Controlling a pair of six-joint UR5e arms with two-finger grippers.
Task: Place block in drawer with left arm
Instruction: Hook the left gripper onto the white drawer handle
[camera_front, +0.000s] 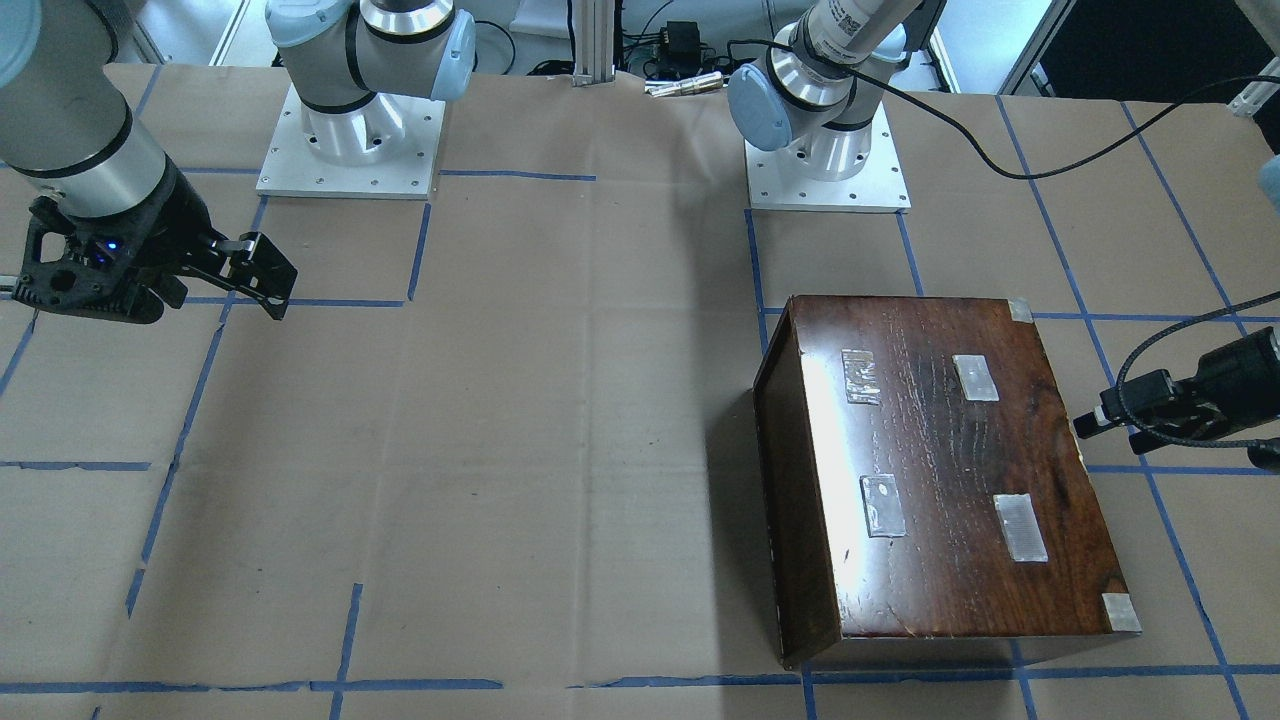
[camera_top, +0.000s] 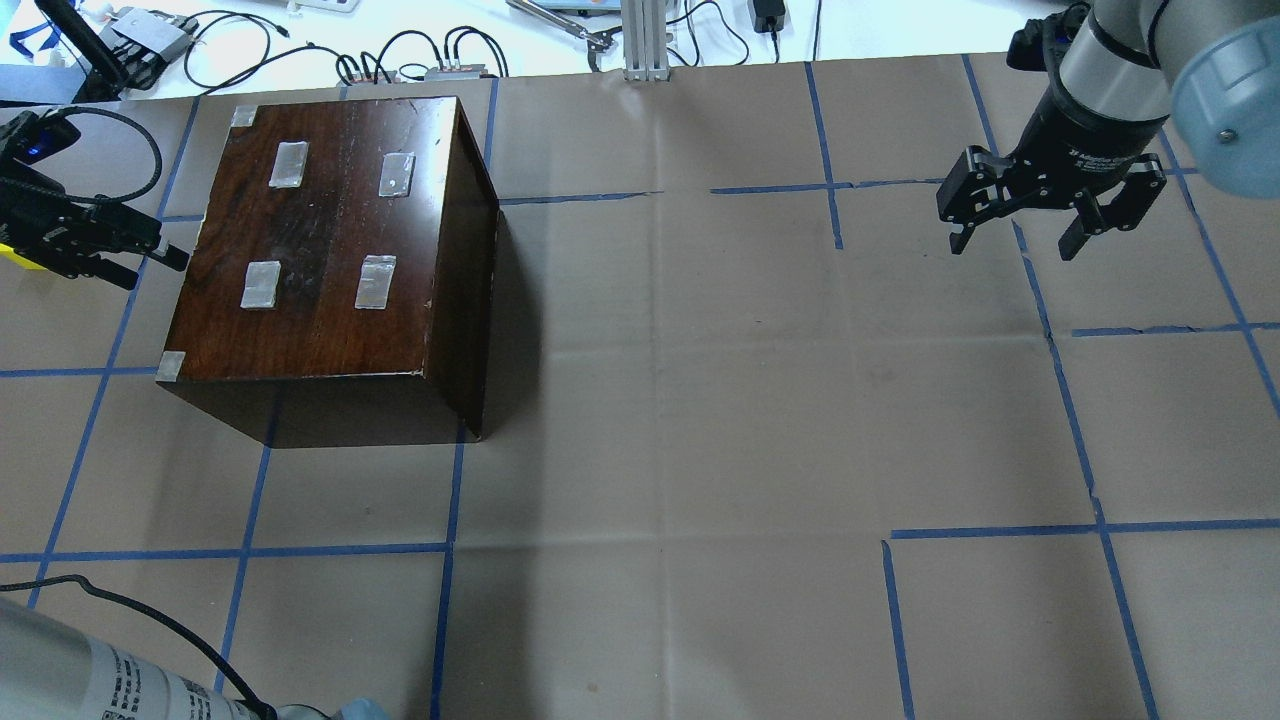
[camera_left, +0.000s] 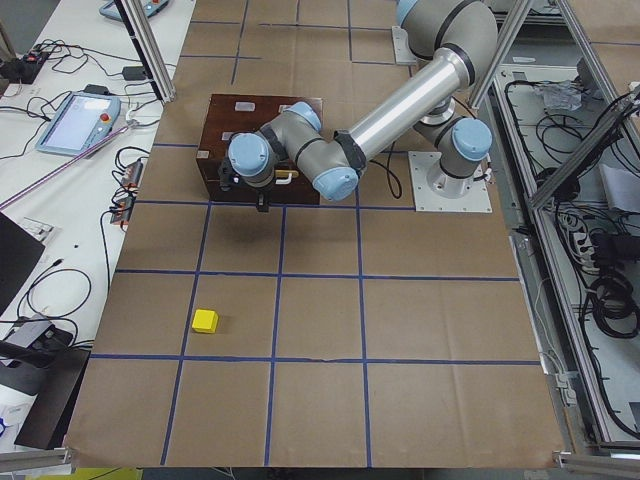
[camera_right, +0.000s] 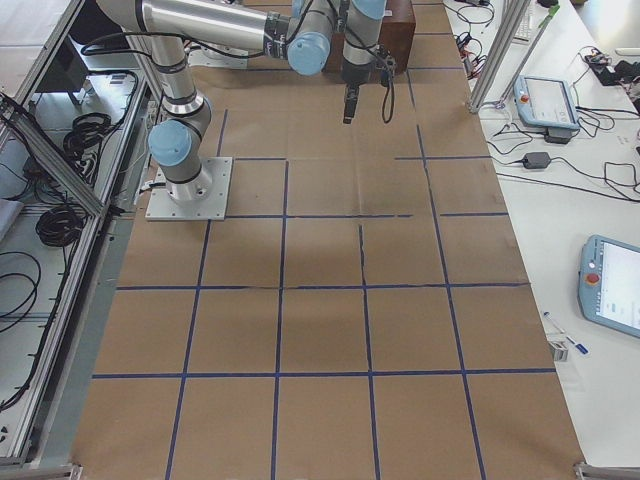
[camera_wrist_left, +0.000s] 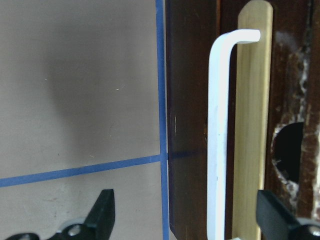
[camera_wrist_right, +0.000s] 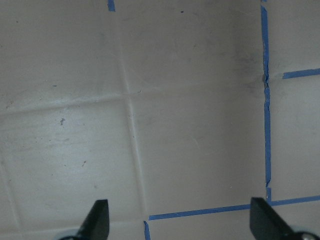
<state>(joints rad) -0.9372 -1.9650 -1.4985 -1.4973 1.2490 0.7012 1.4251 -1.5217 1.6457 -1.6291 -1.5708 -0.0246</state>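
The dark-brown wooden box (camera_top: 320, 230) with tape patches stands on the table's right side in the front view (camera_front: 950, 470). Its drawer front (camera_wrist_left: 295, 100) shows in the left wrist view with a half-round notch and a white bar handle (camera_wrist_left: 217, 140); the drawer looks shut. My left gripper (camera_wrist_left: 187, 212) is open, with a finger on either side of the handle and not touching it. It is at the box's drawer face (camera_top: 150, 262). The yellow block (camera_left: 205, 321) lies on the table well away from the box. My right gripper (camera_top: 1012, 243) is open and empty over bare table.
Brown paper with blue tape lines (camera_top: 640, 400) covers the table. The left arm's black cable (camera_front: 1000, 150) trails across the paper near its base. Cables and devices (camera_top: 400, 60) lie along the far edge. A teach pendant (camera_left: 75, 120) sits on a side bench.
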